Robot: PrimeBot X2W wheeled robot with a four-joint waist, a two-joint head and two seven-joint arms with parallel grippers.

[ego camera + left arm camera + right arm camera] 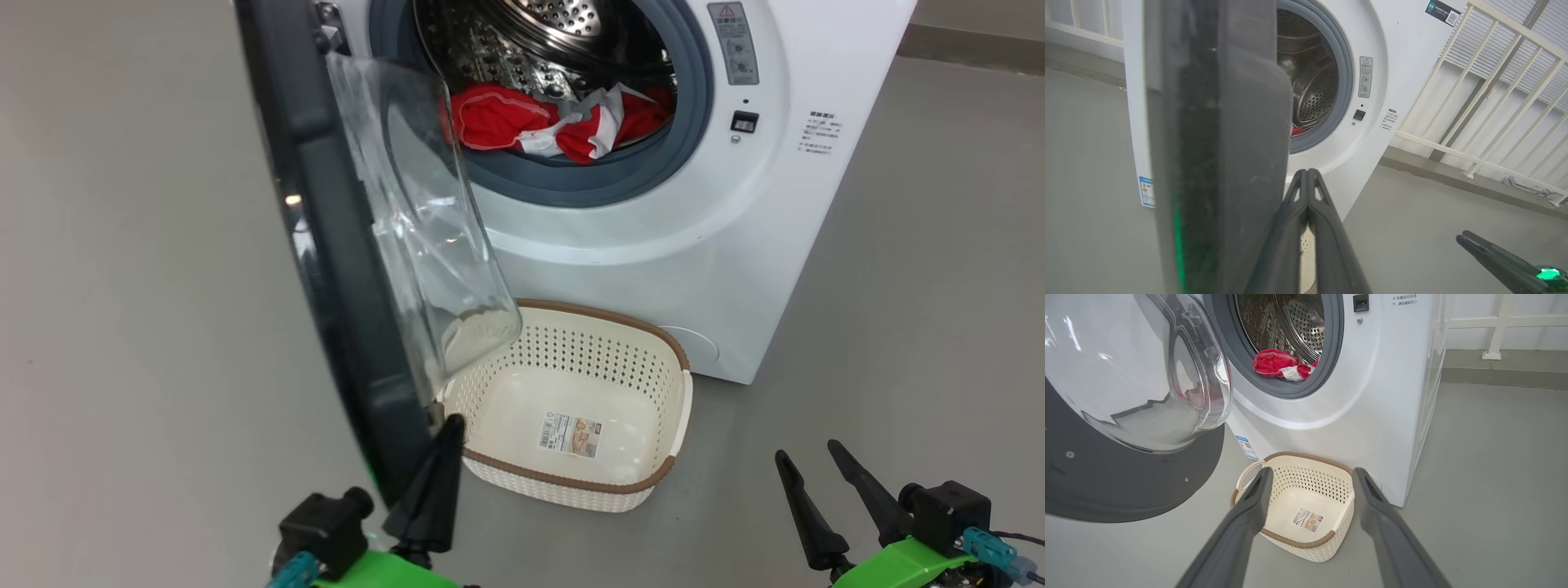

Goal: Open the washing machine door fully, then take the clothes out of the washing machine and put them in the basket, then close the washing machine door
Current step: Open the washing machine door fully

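The washing machine (pixel 653 237) (pixel 1404 61) (pixel 1372 396) stands open, its black-rimmed door (pixel 335 269) (pixel 1216 143) (pixel 1126 428) swung out edge-on toward me, the glass bowl (pixel 424 237) bulging to the right. Red and white clothes (pixel 563 122) (pixel 1280 365) lie at the drum's front lip. On the floor below sits the cream basket (pixel 665 408) (pixel 1345 504), with nothing in it but its label. My left gripper (pixel 451 423) (pixel 1306 173) is shut, its tip against the door's lower inner edge. Low at the right, apart from everything, my right gripper (pixel 807 453) (pixel 1310 475) stands open and holds nothing.
Grey floor (pixel 914 327) spreads on both sides of the machine. A white railing (pixel 1486 102) (pixel 1498 326) with a raised kerb runs behind the machine on the right. The open door hangs over the basket's left part.
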